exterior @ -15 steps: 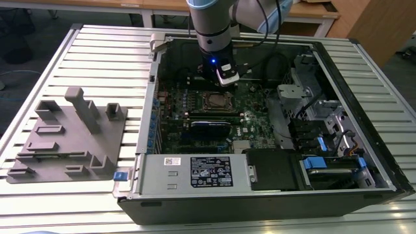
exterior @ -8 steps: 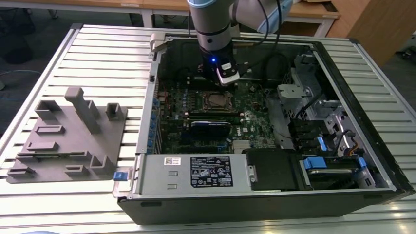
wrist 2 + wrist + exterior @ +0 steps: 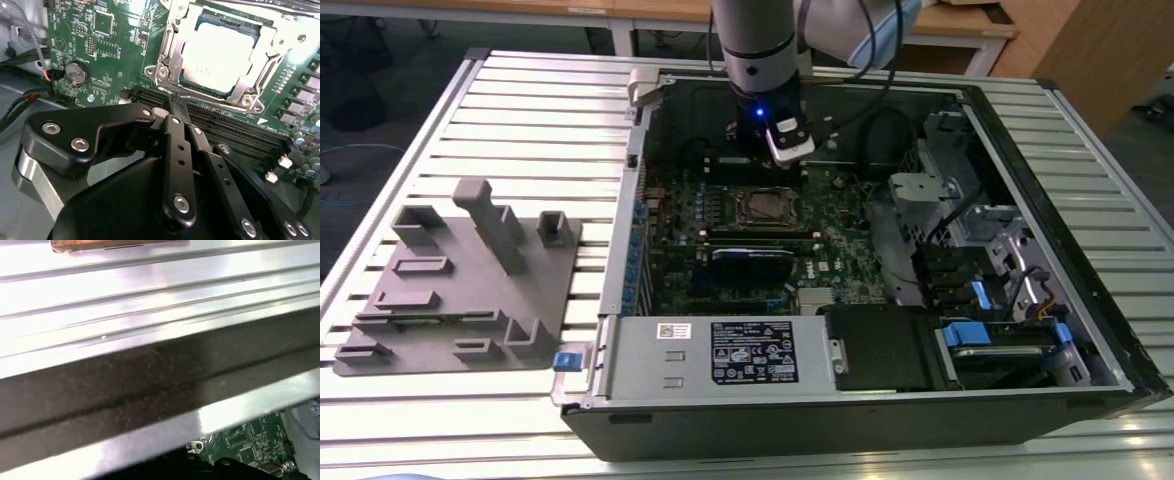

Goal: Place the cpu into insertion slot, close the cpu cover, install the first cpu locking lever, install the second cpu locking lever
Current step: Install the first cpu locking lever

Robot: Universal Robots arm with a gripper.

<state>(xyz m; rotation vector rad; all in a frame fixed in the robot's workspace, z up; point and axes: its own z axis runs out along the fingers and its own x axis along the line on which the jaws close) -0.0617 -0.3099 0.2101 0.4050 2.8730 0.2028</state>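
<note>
Since the chip (image 3: 220, 55) already sits in its socket (image 3: 161, 73) on the green board (image 3: 107, 60) with the metal cover (image 3: 173, 39) lying flat over it, only the levers seem left. The fingers (image 3: 176, 135) are pressed together and empty, tips at the socket's edge.

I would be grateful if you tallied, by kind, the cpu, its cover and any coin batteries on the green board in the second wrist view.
cpu: 1
cpu cover: 1
coin battery: 1
Total: 3
</note>
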